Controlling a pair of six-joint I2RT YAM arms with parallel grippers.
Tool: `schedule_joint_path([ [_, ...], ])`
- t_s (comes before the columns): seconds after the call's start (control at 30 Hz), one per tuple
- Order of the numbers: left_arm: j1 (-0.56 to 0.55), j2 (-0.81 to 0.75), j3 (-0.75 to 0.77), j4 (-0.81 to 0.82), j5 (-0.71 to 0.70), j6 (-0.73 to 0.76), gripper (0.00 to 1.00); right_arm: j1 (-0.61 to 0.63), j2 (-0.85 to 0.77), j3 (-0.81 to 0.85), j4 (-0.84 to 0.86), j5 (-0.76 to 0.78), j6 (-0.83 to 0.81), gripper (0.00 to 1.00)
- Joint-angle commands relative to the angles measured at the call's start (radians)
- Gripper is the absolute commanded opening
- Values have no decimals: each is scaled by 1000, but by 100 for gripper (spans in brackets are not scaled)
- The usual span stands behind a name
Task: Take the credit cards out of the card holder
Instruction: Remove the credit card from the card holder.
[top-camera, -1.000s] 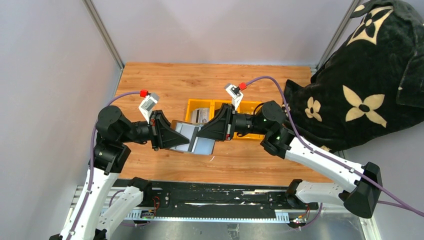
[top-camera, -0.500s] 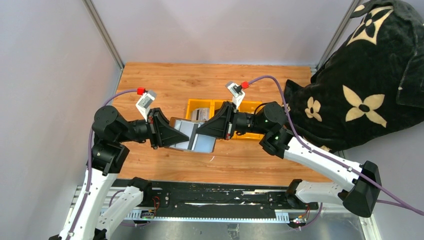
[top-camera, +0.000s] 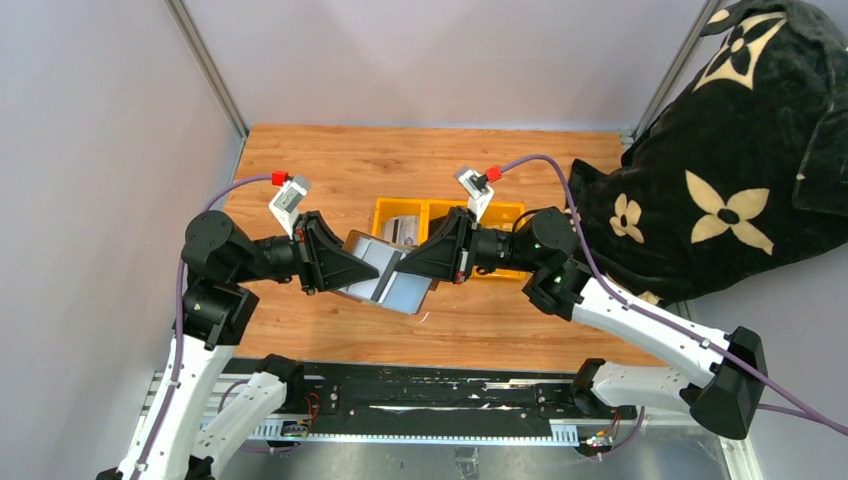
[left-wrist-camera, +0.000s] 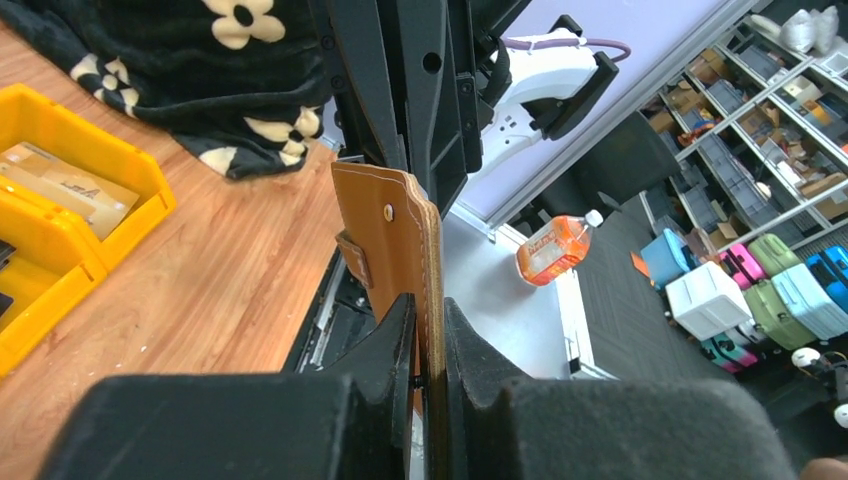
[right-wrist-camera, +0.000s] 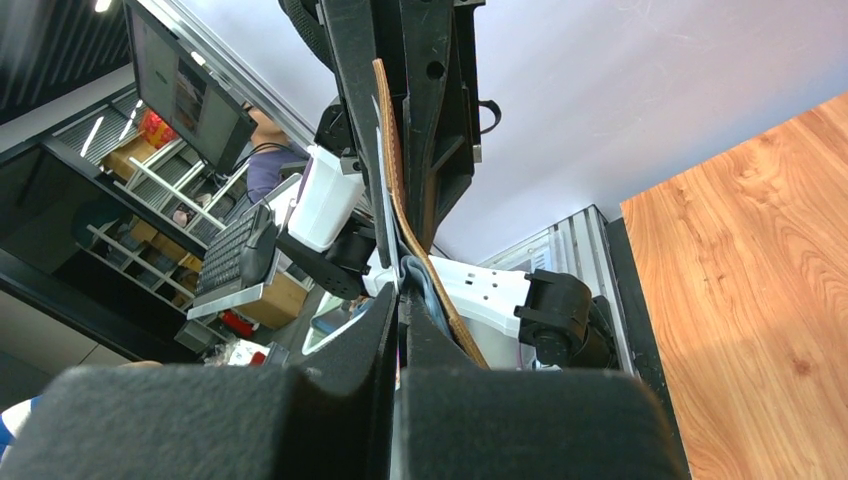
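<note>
We've the card holder aloft above the table: L gripper pinches its brown edge, R gripper clamped on grey inside (card or lining? unclear). Extraction step, we reckon; next R pulls outward, L braces.

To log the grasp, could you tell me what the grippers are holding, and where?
Both hold the open card holder: left gripper on its left edge, right gripper on its grey inside.

2 grippers (L, R), 1 card holder, 1 yellow bin, 1 blanket

Both clamped: left tool, right tool
</note>
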Motion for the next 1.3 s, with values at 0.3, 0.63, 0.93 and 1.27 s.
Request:
schedule_joint_path([
  [0.3,-2,-24,3,73,-86,-27,4,-40,-46,-78,81,5,64,0],
  [0.63,5,-36,-1,86,-96,-38,0,-42,-36,-85,108,-10,71,0],
  [0.93,15,-43,15,68,-158,-23,0,-49,-41,-122,195,27,113,0],
  [1.27,16,-49,16,78,-182,-32,0,0,51,-103,288,54,136,41],
])
